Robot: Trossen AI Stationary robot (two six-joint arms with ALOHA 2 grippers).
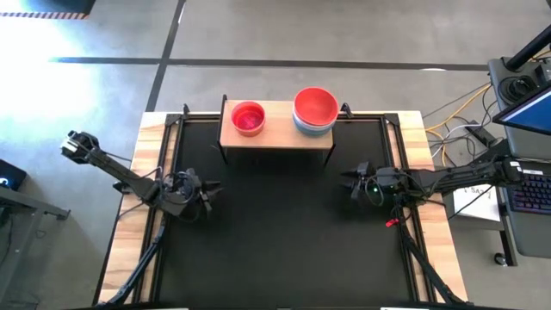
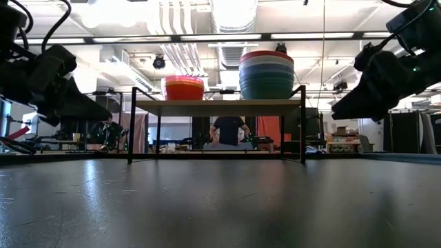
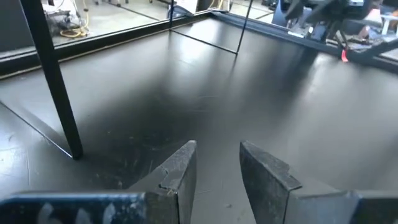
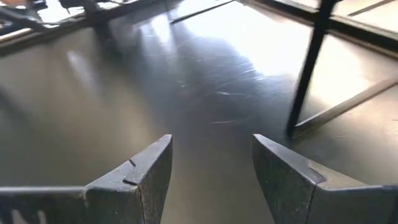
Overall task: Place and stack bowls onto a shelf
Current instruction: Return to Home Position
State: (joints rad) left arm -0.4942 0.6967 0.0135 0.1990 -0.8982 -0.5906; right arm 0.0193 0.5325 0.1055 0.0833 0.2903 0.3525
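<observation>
The shelf (image 1: 277,135), a light-wood board on thin black legs, stands at the far middle of the black mat. Two stacks of bowls rest on it. The small stack (image 1: 248,118) on its left shows a pink-red bowl on top and looks orange-red from the side (image 2: 184,89). The large stack (image 1: 315,109) on its right has a red bowl on top, with white and teal ones beneath (image 2: 267,76). My left gripper (image 1: 209,187) hovers open over the mat, near-left of the shelf. My right gripper (image 1: 348,184) hovers open, near-right of it. Both hold nothing.
The black mat (image 1: 284,232) spreads in front of the shelf. Wooden table edges (image 1: 148,146) flank it. The shelf's black legs (image 3: 53,74) (image 4: 308,74) stand close to each gripper. Cables and a desk lie beyond the right edge (image 1: 482,172). A person stands behind the table (image 2: 227,131).
</observation>
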